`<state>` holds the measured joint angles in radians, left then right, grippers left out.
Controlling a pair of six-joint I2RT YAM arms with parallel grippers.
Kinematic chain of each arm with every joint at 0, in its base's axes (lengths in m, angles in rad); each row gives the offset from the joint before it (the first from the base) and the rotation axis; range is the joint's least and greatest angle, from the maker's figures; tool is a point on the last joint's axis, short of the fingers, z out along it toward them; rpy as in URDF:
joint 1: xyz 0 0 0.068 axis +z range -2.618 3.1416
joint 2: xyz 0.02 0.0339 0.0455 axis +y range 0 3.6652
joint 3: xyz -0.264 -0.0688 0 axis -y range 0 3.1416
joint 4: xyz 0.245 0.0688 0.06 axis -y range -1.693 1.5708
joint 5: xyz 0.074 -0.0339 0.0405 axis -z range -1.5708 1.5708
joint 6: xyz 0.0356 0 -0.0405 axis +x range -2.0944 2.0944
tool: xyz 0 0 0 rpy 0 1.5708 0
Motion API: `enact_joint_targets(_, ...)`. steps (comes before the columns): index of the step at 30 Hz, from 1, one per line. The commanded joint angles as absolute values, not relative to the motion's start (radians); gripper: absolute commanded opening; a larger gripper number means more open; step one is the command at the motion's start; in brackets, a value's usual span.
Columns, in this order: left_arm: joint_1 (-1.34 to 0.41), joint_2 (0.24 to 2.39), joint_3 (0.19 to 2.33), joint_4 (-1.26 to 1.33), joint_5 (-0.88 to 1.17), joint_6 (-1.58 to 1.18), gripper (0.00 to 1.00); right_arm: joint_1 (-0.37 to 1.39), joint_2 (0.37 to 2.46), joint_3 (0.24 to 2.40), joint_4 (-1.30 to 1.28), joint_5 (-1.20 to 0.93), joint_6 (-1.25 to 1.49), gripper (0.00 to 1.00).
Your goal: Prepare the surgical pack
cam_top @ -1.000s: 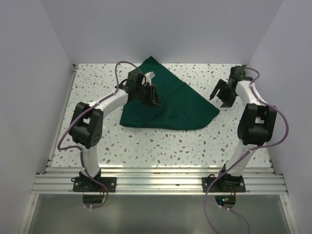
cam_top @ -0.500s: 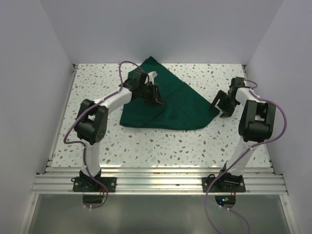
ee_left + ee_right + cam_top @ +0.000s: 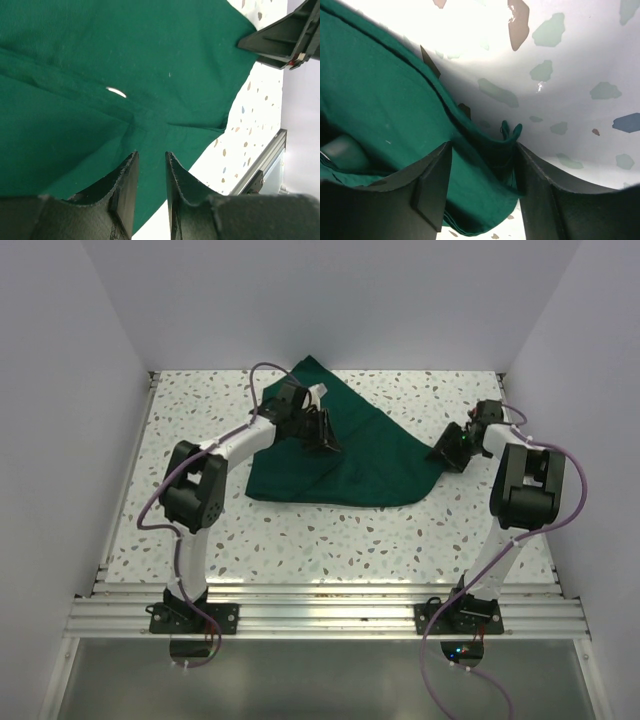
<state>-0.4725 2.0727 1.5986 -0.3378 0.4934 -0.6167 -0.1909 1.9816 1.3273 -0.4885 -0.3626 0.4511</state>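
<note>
The surgical pack shows only as a dark green drape (image 3: 375, 455), folded flat into a rough triangle on the speckled table. The tray, instruments and gauze are hidden. My left gripper (image 3: 325, 438) hovers over the drape's left half. In the left wrist view (image 3: 151, 156) its jaws stand a narrow gap apart with nothing between them, above the drape (image 3: 150, 60). My right gripper (image 3: 448, 454) is low at the drape's right corner. In the right wrist view (image 3: 484, 147) it is open, with the folded corner of the drape (image 3: 505, 145) between its fingers.
White walls close in the table (image 3: 330, 530) at the left, back and right. An aluminium rail (image 3: 320, 605) runs along the near edge. A small pale glint (image 3: 116, 91) shows at a fold in the drape. The right gripper shows in the left wrist view (image 3: 280, 37).
My right gripper has come straight down to the drape's right corner. My left gripper has shifted slightly right over the drape.
</note>
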Motion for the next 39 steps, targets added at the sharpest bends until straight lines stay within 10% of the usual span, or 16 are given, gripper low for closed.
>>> enact_joint_targets(1,-0.476,2.095,1.655,-0.373,0.483,-0.598,0.31,-0.189,2.014,1.313,-0.459,-0.347,0.448,0.55)
enact_joint_targets(23,-0.442,2.092,1.700,-0.491,0.393,-0.549,0.25,-0.186,1.847,1.364,-0.543,-0.380,0.448,0.06)
enact_joint_targets(39,-0.232,1.810,1.464,-0.603,0.071,-0.459,0.15,0.202,1.867,1.765,-0.675,-0.354,0.486,0.00)
